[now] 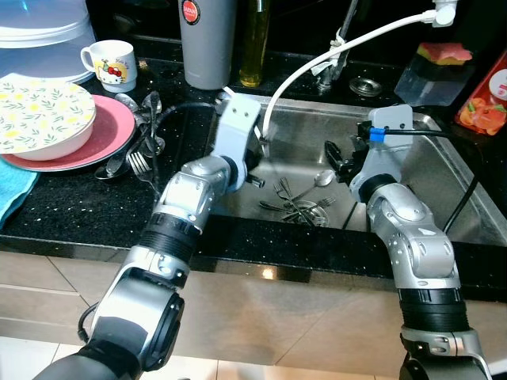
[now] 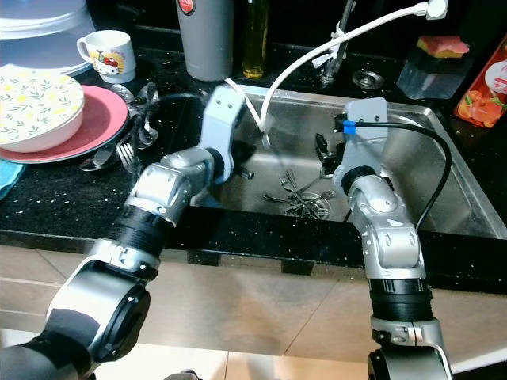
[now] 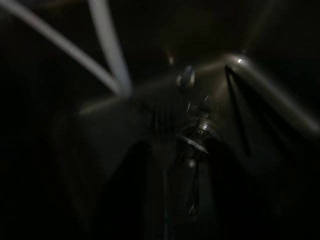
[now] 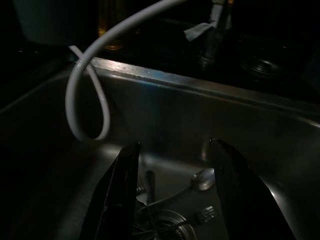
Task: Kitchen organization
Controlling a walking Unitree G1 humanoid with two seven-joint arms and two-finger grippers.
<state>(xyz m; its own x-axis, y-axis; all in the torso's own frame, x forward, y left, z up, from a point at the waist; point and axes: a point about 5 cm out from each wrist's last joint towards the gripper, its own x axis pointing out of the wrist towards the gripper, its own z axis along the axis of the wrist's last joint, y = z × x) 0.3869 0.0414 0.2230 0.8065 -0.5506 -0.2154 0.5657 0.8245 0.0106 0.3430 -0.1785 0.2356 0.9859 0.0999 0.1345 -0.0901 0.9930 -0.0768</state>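
Note:
Several forks lie tangled on the drain of the steel sink, with a spoon beside them. My right gripper hangs inside the sink just right of the pile. In the right wrist view its fingers stand open, with the spoon and forks below and beyond them. My left gripper reaches into the sink's left side, close to the white hose. The left wrist view is dark and blurred, showing faint cutlery. More cutlery lies on the black counter.
Left of the sink sit a floral bowl on a pink plate, a mug and a blue cloth. A grey canister, an oil bottle, the tap and a sponge line the back.

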